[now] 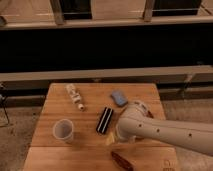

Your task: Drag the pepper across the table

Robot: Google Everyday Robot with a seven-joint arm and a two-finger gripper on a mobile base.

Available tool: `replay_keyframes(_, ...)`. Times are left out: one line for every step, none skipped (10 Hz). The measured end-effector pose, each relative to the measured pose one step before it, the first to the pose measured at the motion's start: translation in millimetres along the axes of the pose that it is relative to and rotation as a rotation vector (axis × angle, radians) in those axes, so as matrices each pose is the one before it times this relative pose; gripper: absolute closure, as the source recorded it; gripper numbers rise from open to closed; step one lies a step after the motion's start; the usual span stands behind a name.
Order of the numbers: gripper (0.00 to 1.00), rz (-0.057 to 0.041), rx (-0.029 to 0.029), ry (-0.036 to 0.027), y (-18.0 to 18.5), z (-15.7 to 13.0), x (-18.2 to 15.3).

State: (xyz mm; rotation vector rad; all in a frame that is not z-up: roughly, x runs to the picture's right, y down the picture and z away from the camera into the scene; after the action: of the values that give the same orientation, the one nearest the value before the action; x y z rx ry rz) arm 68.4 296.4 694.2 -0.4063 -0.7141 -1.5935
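Jaws apart and empty, the gripper [113,138] peeks from under the white robot arm [165,132] at lower centre. On the light wooden plank table [45,150] sit a translucent white cup [63,130], a small white bottle lying down [74,96], a black striped rectangular block [104,120] and a blue-grey pad [119,98]. The slim dark reddish-brown pepper [122,161] lies near the bottom edge, just below the gripper and apart from it.

Dim light. Dark panel [100,47] across the back, pale lower rail [75,75], upper rail [100,22] with vertical posts [56,10]. Greyish floor [22,120].
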Motion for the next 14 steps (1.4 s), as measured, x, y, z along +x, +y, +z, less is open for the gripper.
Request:
replay_keyframes(0.20, -0.00481, 0.00037, -0.00590, 1.05, 0.72, -0.61)
replay_keyframes(0.20, -0.00093, -0.00119, 0.00059, -0.07, 0.08, -0.42)
replay_keyframes(0.20, -0.01137, -0.00606, 0.00174, -0.52, 1.84, -2.66)
replay_keyframes(0.20, -0.02089, -0.00332, 0.00570, -2.81, 2.53, -4.60)
replay_keyframes(0.20, -0.03203, -0.01099, 0.01298, -3.45, 5.61, -13.60)
replay_keyframes(0.20, -0.01452, -0.00449, 0.00533, -1.52, 4.45, -7.48)
replay_keyframes(0.20, -0.01502, -0.00713, 0.00228, -0.86, 3.87, -4.93)
replay_keyframes(0.20, -0.02223, -0.00511, 0.00133, -2.81, 4.77, -2.86)
replay_keyframes(0.20, -0.03175, -0.00641, 0.00101, -5.01, 4.85, -3.26)
replay_keyframes(0.20, -0.01842, -0.00527, -0.00159, -2.97, 3.58, -2.69)
replay_keyframes(0.20, -0.01873, -0.00482, -0.00547, -3.57, 4.12, -2.08)
replay_keyframes(0.20, -0.02220, -0.00627, -0.00952, -3.78, 6.41, -0.93)
replay_keyframes(0.20, -0.01405, -0.00814, -0.01053, -0.99, 4.45, -1.26)
replay_keyframes(0.20, -0.01028, -0.00390, -0.00990, -1.53, 4.81, -0.78)
